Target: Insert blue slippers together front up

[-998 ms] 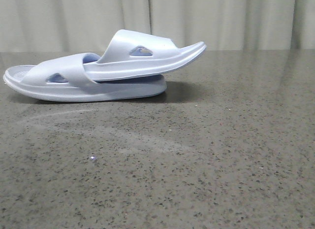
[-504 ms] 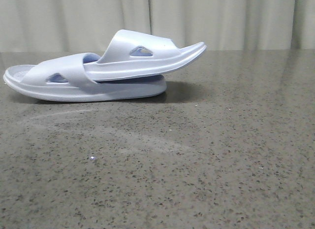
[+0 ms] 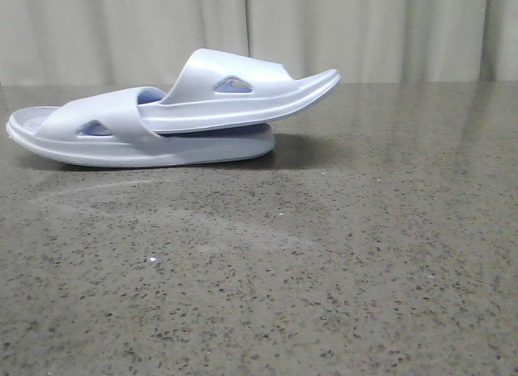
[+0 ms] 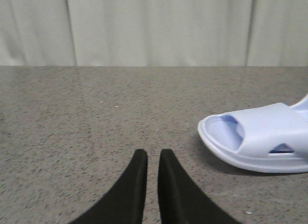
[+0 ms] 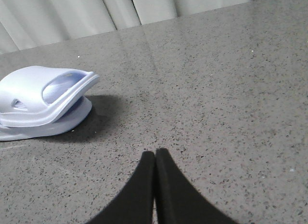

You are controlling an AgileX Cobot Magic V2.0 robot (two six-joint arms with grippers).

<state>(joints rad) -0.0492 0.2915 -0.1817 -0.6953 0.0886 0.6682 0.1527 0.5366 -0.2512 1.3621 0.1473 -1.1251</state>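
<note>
2 pale lavender-blue foam slippers are seen nested on the speckled grey stone desk [image 3: 340,255], between the two grippers, close to the pleated curtain [image 3: 364,28] behind the desk. The lower slipper [image 3: 121,141] lies flat on its sole. The upper slipper [image 3: 243,97] is pushed under the lower slipper's wide strap, its free end tilted up and overhanging to the right. Triangular cut-outs are visible in both straps.

Left gripper [image 4: 153,154]: black fingers are held narrow, a thin slit left between the tips, nothing gripped. It hangs over bare desk, apart from the rounded end of the lower slipper.

Right gripper [image 5: 155,152]: fingers are pressed together, tips touching, nothing between them. It sits over bare desk, well apart from the overhanging end of the upper slipper.

Neither gripper is in contact with the slippers.
</note>
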